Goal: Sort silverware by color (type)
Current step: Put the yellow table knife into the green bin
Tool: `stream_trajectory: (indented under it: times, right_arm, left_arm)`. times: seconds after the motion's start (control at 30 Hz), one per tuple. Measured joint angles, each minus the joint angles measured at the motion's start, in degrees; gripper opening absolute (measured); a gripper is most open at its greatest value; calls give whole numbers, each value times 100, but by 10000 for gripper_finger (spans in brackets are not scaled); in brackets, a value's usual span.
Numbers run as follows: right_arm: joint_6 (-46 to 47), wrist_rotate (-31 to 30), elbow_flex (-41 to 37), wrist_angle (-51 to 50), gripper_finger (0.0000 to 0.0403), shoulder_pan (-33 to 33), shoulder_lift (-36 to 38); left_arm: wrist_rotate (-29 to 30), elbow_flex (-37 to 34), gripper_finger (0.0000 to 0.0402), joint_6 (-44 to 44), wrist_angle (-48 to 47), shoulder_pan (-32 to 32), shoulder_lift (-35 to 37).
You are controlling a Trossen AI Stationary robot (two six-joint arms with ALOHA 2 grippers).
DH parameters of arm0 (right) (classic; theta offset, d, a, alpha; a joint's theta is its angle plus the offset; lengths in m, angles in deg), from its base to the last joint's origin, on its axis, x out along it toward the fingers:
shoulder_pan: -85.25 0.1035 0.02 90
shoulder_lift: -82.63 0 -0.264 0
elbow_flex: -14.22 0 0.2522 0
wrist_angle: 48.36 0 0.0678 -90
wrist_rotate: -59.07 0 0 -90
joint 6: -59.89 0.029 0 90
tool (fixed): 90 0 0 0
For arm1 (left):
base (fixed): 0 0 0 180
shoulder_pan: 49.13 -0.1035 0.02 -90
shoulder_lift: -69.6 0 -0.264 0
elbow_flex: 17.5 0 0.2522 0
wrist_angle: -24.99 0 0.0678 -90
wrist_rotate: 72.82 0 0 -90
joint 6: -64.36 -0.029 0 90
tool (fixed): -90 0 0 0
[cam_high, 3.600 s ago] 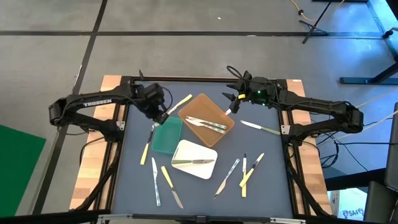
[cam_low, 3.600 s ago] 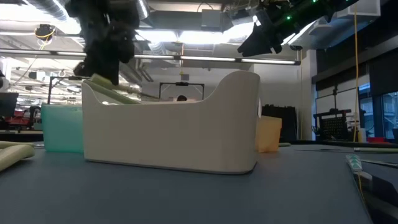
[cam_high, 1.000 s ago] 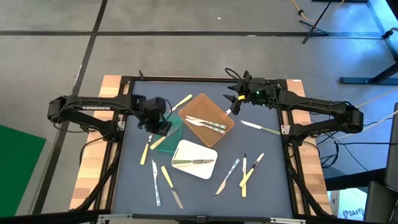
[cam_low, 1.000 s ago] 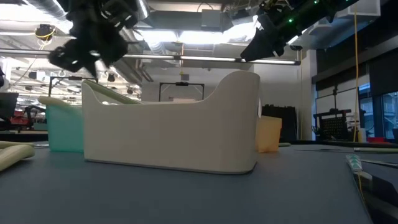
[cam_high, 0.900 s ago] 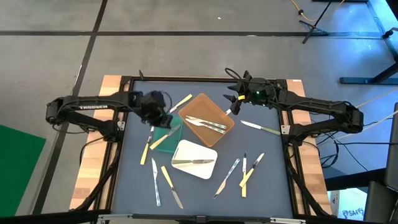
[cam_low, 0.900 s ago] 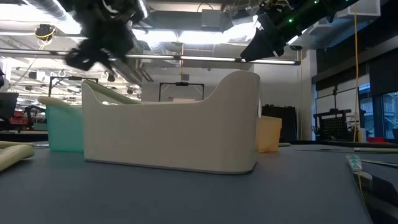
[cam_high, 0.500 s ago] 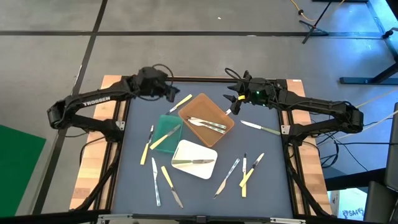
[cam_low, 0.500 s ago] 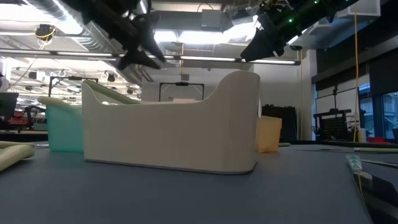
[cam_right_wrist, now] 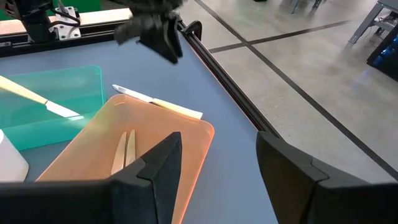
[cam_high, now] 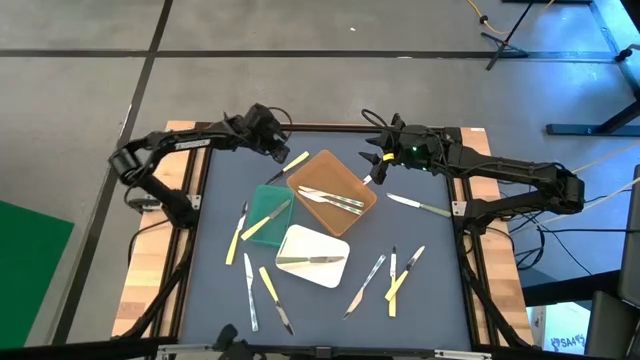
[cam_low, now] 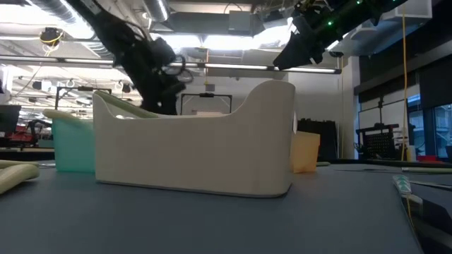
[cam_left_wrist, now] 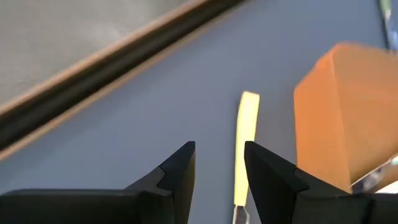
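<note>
My left gripper (cam_high: 276,150) (cam_left_wrist: 219,163) is open and hangs near the table's far edge, just left of a yellow-handled piece (cam_high: 293,163) (cam_left_wrist: 246,146) that lies flat beside the brown tray (cam_high: 352,212) (cam_left_wrist: 339,118). My right gripper (cam_high: 373,160) (cam_right_wrist: 217,163) is open and hovers by the brown tray's far right corner. The brown tray (cam_right_wrist: 74,155) holds pale-handled pieces (cam_high: 330,198). In the green tray (cam_high: 262,199) a yellow-handled knife (cam_high: 265,221) leans on the near rim. The white tray (cam_high: 330,268) (cam_low: 198,152) holds one piece (cam_high: 310,261).
Loose silverware lies on the grey mat: a yellow-handled piece (cam_high: 236,235) left of the green tray, two (cam_high: 250,292) (cam_high: 274,294) near the front, three (cam_high: 365,285) (cam_high: 392,268) (cam_high: 406,272) right of the white tray, and a green-handled knife (cam_high: 420,207) on the right.
My left gripper has left the green tray, where the yellow-handled knife stays lying, and has swung toward the table's far edge, ending beside the yellow-handled piece next to the brown tray. The right arm has kept still.
</note>
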Motion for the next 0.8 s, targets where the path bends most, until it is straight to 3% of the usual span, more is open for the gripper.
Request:
stream_trajectory:
  times: [0.17, 0.37, 0.63, 0.8]
  right_arm:
    - [0, 0, 0, 0, 195, -1, 0]
    - [0, 0, 0, 0, 195, 0, 0]
    - [2, -1, 0, 0, 195, -1, 0]
    - [2, 0, 0, 0, 195, -1, 0]
  left_arm:
    - [-564, 0, 132, -93, 460, 18, -596]
    - [-780, -3, 132, -96, 595, 40, -1076]
    - [-764, -7, 132, -244, 662, 296, -1315]
    - [-372, -7, 132, -526, 677, 503, -1315]
